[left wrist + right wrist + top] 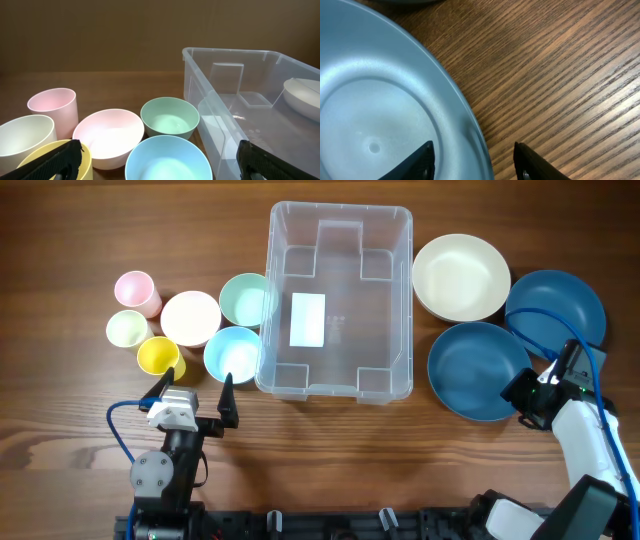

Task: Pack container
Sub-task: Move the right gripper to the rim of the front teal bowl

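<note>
overhead, container: the container (340,300) sits mid-worktop (330,450) toward the far edge, with nothing in it but its white label (307,319)

overhead, left side: small cups and bowls are bunched just beside the container's left wall. The left hand (197,392) hangs nearer the front edge, close to the yellow cup (158,355) and the light blue bowl (232,352)

overhead, right side: there's a cream bowl (461,276) and two blue ones, and the right hand (522,392) is at the rim of the nearer blue bowl (479,370)

left wrist: jaws spread wide with nothing between them, just looking over the cups toward the container

right wrist: fingers (422,160) sit one inside and one outside the blue bowl's rim. There's a gap on both sides, so no clamp yet

step: looks like the very start of packing, with that bowl as the first pick

next move: I'd guess pinch the rim firmly, lift clear of the neighbouring bowl, carry it left over the container wall, and set it down flat
</note>
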